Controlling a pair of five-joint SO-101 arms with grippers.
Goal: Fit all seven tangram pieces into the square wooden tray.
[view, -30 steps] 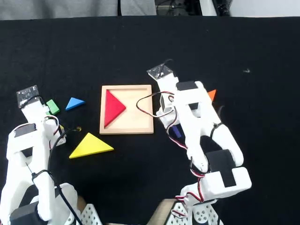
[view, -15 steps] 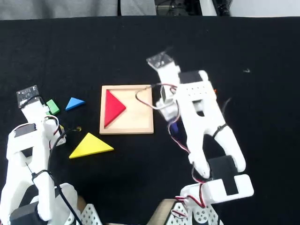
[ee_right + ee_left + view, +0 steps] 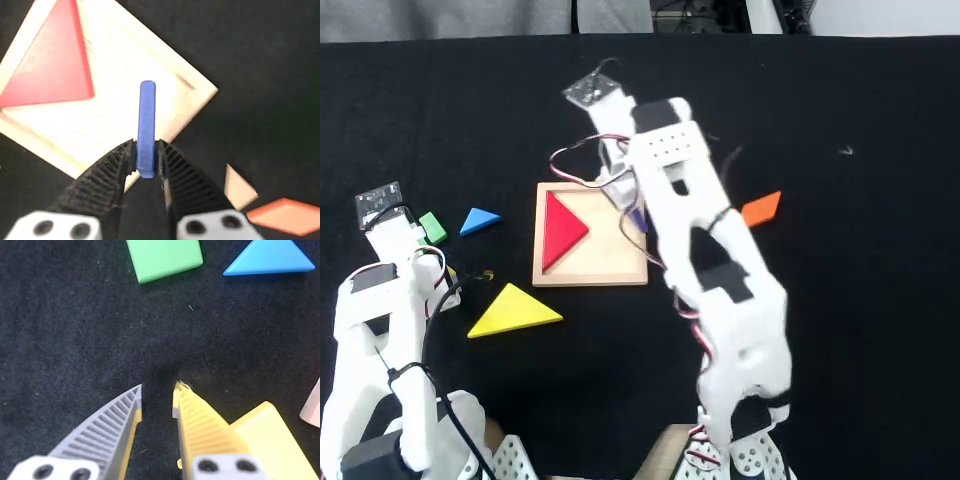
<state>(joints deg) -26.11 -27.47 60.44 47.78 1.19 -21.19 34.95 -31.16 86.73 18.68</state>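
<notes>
Right pincer (image 3: pixel 146 150) clenched on a dark blue piece (image 3: pixel 147 125), held on edge over the wooden tray (image 3: pixel 195 95); left pincer (image 3: pixel 158 387) released, empty. One piece, the red triangle (image 3: pixel 560 228), is seated. The yellow triangle (image 3: pixel 513 311), green piece (image 3: pixel 433 228), light blue triangle (image 3: pixel 479 220) and orange piece (image 3: pixel 761 208) lie outside.

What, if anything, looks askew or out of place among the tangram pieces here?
Only one thing: the dark blue piece stands on edge, pinched in the right gripper over the wooden tray, not flat like the red triangle lying in it. Nothing looks damaged.
</notes>
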